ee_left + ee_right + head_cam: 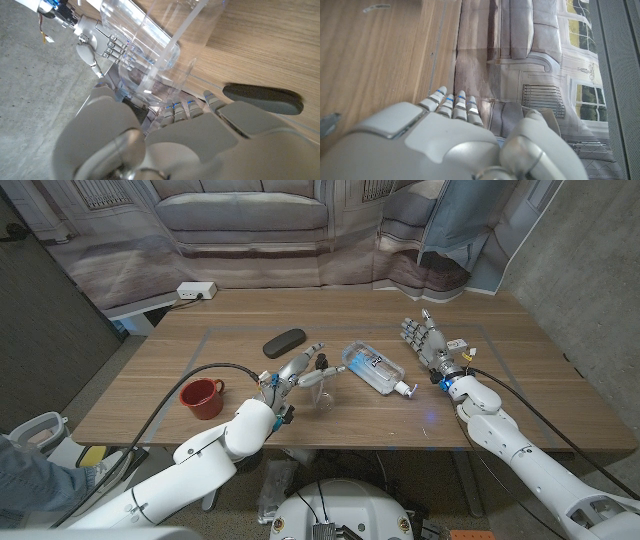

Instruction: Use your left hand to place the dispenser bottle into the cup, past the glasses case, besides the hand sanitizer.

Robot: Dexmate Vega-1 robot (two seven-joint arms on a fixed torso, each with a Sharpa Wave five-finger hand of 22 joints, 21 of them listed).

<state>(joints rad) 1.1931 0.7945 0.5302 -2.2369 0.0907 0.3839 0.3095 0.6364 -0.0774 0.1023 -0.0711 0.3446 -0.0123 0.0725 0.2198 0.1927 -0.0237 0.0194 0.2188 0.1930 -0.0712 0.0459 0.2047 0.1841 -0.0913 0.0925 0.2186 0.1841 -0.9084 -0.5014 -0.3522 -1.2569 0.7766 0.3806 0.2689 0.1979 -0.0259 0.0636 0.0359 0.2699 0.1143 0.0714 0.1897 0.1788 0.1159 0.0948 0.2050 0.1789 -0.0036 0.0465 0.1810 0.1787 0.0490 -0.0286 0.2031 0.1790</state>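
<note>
Head view: one red cup (201, 396), one glasses case (284, 340).

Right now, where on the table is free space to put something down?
Bare wood lies behind the glasses case toward the table back edge, and left of the red cup. The middle is crowded: left hand, clear dispenser bottle, hand sanitizer, right hand.

The left hand (296, 370) is out over the table's middle, fingers open beside a clear bottle (322, 378) — the right hand (428, 340) waits, fingers straight, holding nothing.
</note>
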